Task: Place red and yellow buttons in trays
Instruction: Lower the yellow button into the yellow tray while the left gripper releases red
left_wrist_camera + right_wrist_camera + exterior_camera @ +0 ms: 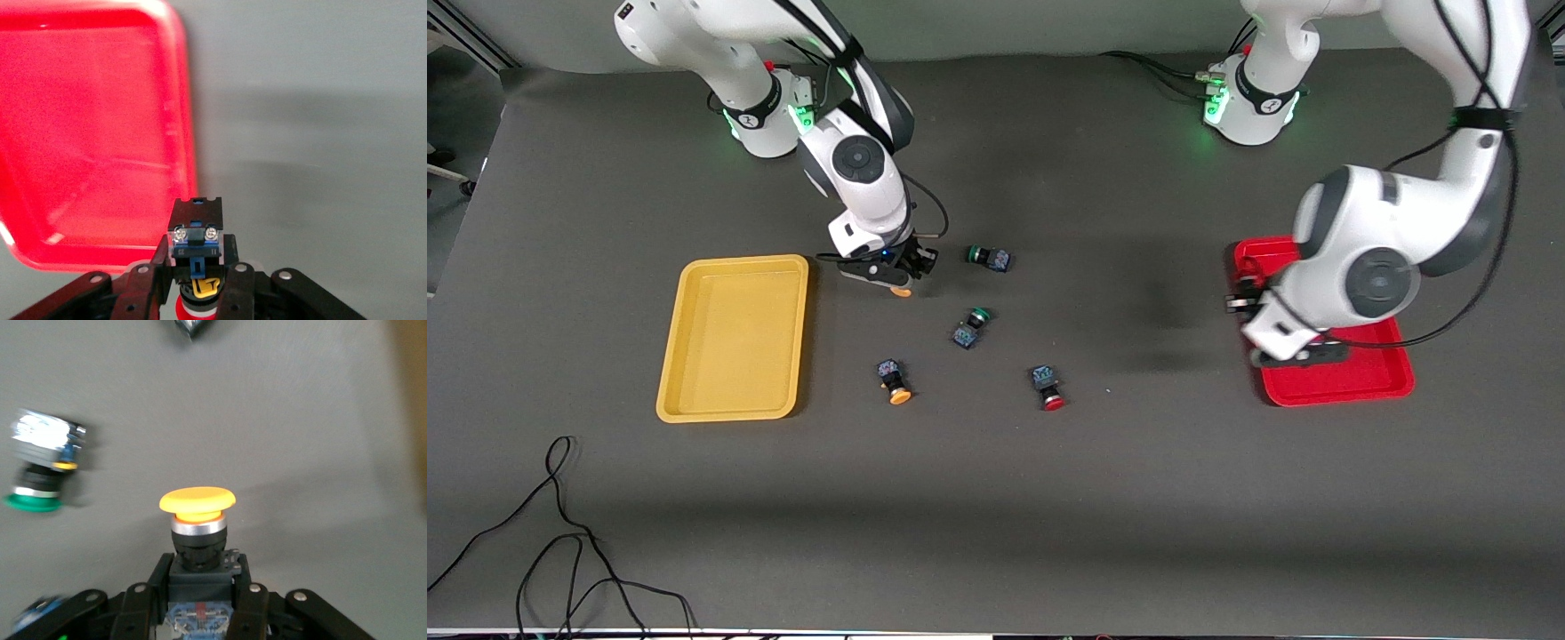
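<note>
So: right pincer (903, 267) clenched on yellow-capped dark push-button switch (197, 520), w/ shallow yellow plastic tray (734, 338) just beside at ~8 o'clock in front view, right arm nearest. Left pincer (1285, 342) grips red-capped dark switch (195, 243) over shallow red plastic tray (1343, 378).

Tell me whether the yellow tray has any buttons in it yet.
Empty. The front view shows the yellow tray with a bare floor; the nearest yellow button is gripped in the right tool beside the tray, not in it.

Two trays (734, 336), six buttons (1047, 385)
</note>
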